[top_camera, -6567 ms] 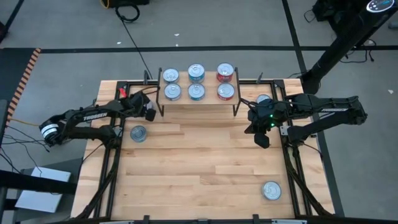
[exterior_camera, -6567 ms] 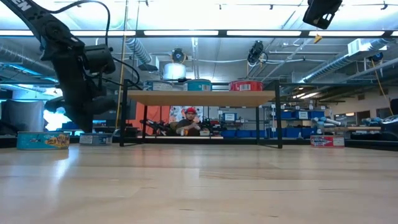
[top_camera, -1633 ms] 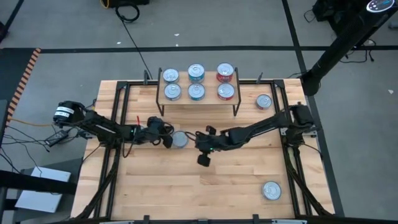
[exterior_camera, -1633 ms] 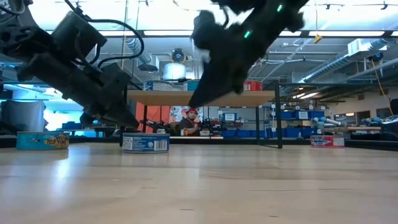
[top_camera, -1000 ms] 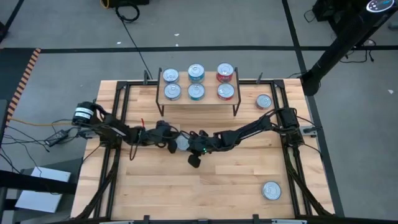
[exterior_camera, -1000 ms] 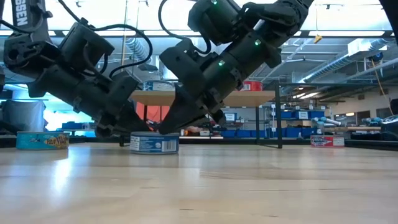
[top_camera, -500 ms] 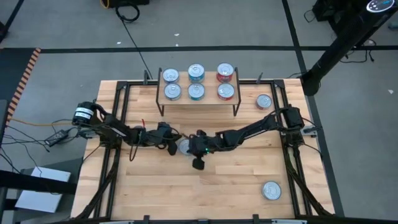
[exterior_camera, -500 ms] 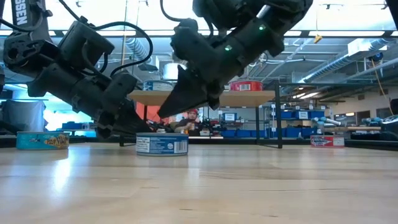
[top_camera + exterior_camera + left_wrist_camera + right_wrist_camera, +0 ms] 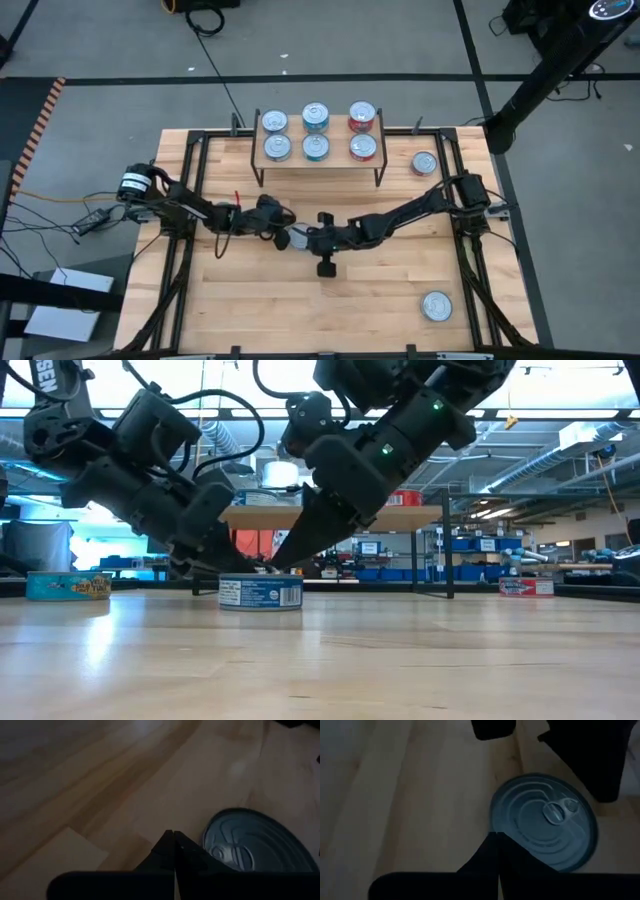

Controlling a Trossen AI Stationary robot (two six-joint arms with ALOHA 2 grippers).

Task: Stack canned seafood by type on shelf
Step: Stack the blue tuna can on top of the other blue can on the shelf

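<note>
— Workshop lights and shelving fill the room behind the wooden tabletop (image 9: 300,300); what do we see of the arms?

— We see both stretched low toward the middle. The left end effector (image 9: 281,236) reaches in from the left side, the right end effector (image 9: 303,240) from the right, and their tips meet over one can (image 9: 296,240) lying on the tabletop in front of the shelf (image 9: 319,158). Each has its fingers pressed together, holding nothing.

— How do they stand from table height?

— We see both arms slanting down, the left end effector (image 9: 228,565) and the right end effector (image 9: 278,563) coming to points just above the can (image 9: 260,592), whose side label is blue and white. We cannot tell from there whether either tip touches the lid.

— What do the wrist cameras add?

— We get the pull-tab lid close up: the left end effector (image 9: 174,836) sits just beside the can (image 9: 255,842), the right end effector (image 9: 497,836) at the rim of the can (image 9: 545,820).

— And the overhead camera?

— We count six cans (image 9: 318,133) on the shelf in two rows of three, plus a can by the shelf (image 9: 424,163) and a can at the near right (image 9: 436,306). Low down, a teal can (image 9: 68,585) appears far left and a red can (image 9: 526,587) far right.
</note>
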